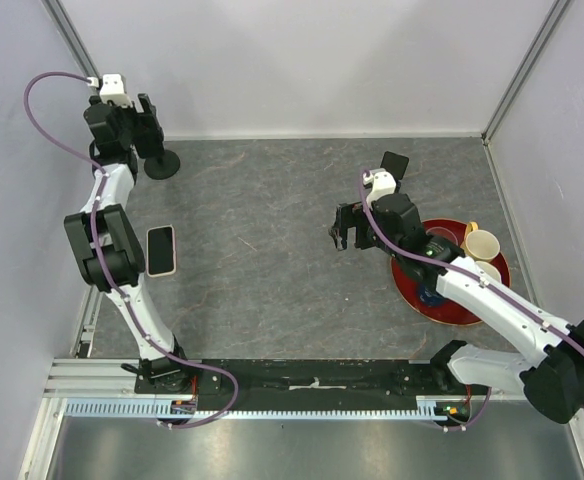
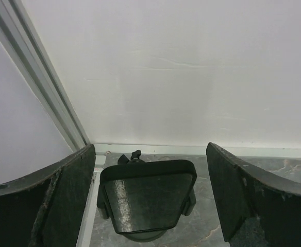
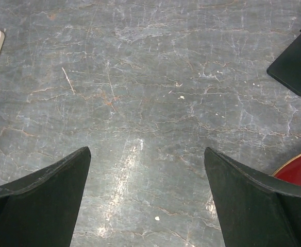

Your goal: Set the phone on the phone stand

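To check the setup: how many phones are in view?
1. The phone lies flat on the table near its left edge. No other shows, though the arms could hide one.

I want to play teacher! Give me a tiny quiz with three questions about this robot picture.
1. True or false: the phone already sits on the phone stand.
2. Which one has the stand between its open fingers? A) left end effector B) right end effector
3. Fill in: the cups sit on a ____ plate.
Key: 1 false, it lies flat on the table; 2 A, the right one hangs open over the table; 3 red.
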Robot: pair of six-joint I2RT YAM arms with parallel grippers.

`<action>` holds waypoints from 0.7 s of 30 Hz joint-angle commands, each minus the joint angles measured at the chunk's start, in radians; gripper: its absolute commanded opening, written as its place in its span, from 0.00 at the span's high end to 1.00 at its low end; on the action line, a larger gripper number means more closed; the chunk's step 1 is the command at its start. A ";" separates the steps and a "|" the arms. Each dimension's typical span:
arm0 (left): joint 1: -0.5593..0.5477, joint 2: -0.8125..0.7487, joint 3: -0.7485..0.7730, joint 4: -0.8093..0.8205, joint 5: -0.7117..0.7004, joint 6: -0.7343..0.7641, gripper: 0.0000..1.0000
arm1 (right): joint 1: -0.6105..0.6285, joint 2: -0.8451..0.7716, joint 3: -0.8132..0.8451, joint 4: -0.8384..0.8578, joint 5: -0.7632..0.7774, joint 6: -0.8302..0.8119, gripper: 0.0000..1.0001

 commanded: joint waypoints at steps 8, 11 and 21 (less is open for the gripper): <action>0.000 -0.334 -0.143 -0.196 -0.151 -0.317 0.05 | -0.006 -0.003 0.067 -0.022 -0.028 0.023 0.02; -0.001 -0.459 -0.239 -0.328 -0.133 -0.437 0.07 | -0.008 0.025 0.079 -0.025 -0.023 0.044 0.02; -0.302 -0.802 -0.651 -0.324 0.048 -0.494 0.16 | -0.161 0.169 0.127 0.004 0.076 0.168 0.02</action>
